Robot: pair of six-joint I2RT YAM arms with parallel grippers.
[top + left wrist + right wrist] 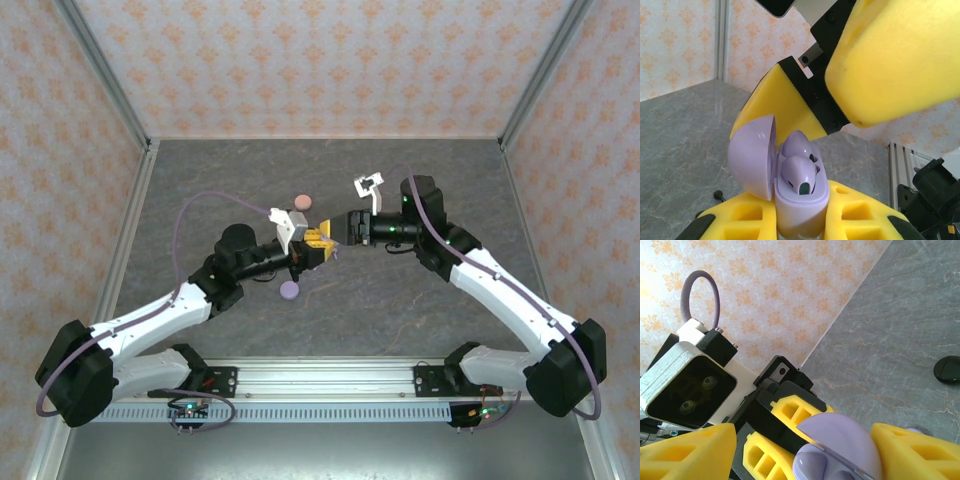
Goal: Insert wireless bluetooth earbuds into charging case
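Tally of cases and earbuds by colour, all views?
Lilac cases: 2 (open lilac case, held; closed lilac case, on table)
Pink case: 1
Black disc: 1
Lilac earbuds: 2, in the open case
Black earbuds: 2, on table
Total: 8

Grey marbled tabletop [400, 300] spreads across the floor of the scene. Floral wallpaper panels [300, 60] box it in on three sides, with a silver rail [320, 375] along the near edge.

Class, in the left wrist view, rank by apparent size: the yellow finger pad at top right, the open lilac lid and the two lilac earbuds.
1. Yellow finger pad, though nearness to the camera inflates it.
2. Lilac lid.
3. Front earbud and rear earbud: unranked, the rear one is partly hidden.
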